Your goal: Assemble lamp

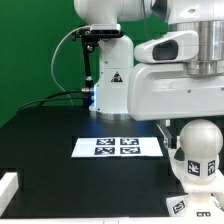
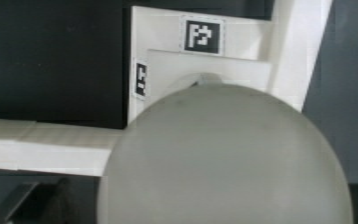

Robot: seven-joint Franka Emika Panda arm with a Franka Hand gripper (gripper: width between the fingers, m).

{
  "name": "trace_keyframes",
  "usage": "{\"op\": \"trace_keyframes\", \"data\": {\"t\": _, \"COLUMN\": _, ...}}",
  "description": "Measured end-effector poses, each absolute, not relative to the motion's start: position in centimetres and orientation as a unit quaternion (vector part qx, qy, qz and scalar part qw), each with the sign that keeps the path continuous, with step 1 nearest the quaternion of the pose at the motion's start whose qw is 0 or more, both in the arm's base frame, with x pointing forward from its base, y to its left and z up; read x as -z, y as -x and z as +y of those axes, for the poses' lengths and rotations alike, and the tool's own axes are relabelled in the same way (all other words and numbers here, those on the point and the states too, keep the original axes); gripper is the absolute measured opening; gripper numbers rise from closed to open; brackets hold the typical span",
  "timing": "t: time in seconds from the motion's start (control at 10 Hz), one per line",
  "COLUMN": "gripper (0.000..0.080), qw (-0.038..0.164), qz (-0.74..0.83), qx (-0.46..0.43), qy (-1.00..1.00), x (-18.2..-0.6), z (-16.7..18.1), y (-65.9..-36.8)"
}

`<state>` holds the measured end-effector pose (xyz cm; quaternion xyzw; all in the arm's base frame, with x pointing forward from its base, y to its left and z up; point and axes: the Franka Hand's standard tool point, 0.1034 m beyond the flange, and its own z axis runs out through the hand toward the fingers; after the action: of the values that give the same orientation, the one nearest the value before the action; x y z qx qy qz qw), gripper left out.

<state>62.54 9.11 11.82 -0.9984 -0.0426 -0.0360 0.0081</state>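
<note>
Lamp looks partway done. The bulb [image 1: 197, 150] stands on the white tagged base in the lower right corner of the exterior view. It is cropped by the frame edge and sits near the marker board [image 1: 120, 146], not touching it.

In the wrist view the bulb's dome fills most of the picture, with the square tagged base [image 2: 202, 45] showing from behind it. Judgement: the bulb is sitting in or on the base. How far it is seated can't be told, because the dome hides the joint. A white rail [image 2: 34, 135] runs next to the base; whether they touch is unclear.

No shade shows in either view. Likely left to do: confirm or finish seating the bulb, then fetch the shade and set it over the bulb.

Orientation: the bulb's long axis is vertical, round head up and stem end down toward the base. The wrist camera looks almost along that axis onto the head. Tags face out sideways on the lower body.

The gripper [image 1: 178, 128] hangs just above the bulb head in the exterior view. Only one finger can be made out there, so it can't be told whether the jaws are apart or clamped on the head.
</note>
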Motion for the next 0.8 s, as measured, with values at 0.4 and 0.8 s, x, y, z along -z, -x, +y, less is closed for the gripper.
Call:
{"op": "trace_keyframes", "data": {"t": 0.4, "gripper": 0.0571, "qw": 0.011, "qz": 0.031, "qx": 0.035, "qy": 0.999, "x": -11.83, "z": 9.04, "y": -62.56}}
{"op": "trace_keyframes", "data": {"t": 0.8, "gripper": 0.0573, "qw": 0.008, "qz": 0.290, "qx": 0.020, "qy": 0.957, "x": -11.68, "z": 9.04, "y": -62.29}}
